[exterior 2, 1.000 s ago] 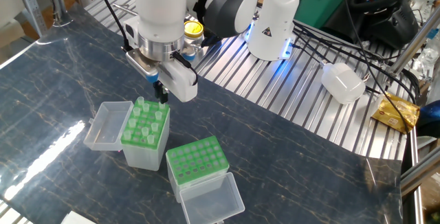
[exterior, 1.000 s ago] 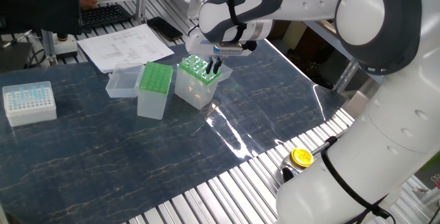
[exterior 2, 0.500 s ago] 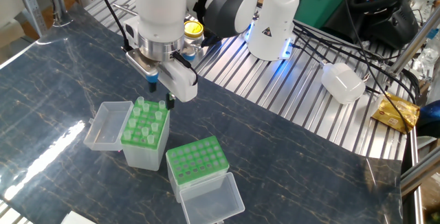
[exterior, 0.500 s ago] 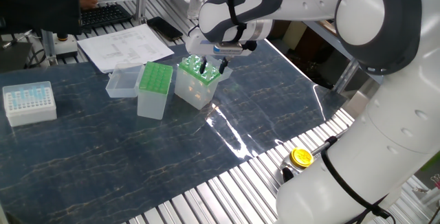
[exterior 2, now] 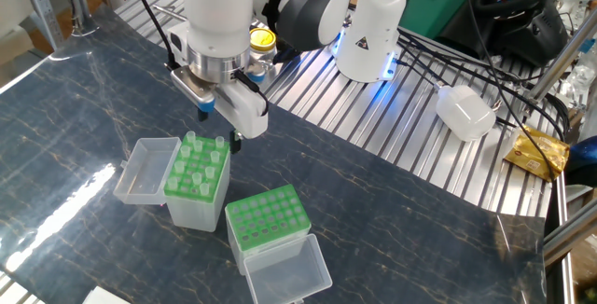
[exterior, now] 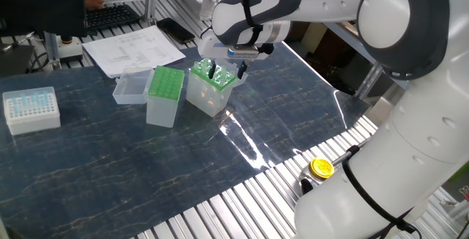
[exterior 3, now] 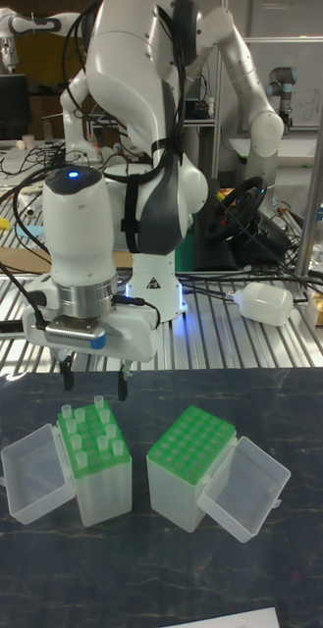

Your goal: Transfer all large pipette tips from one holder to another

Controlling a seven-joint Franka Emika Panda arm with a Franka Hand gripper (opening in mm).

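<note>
On the dark table (exterior 2: 392,211), large pipette tips (exterior 3: 85,429) stand upright below the wide-open, empty end effector (exterior 3: 94,378).

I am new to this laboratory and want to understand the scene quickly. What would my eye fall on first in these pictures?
First, the big white robot arm leaning over the dark table, its pincer open just above a green-topped box with whitish pipette tips standing up from it. Beside that box stands a second green-topped box whose holes look empty. Each box has a clear lid hanging open at its side.
</note>
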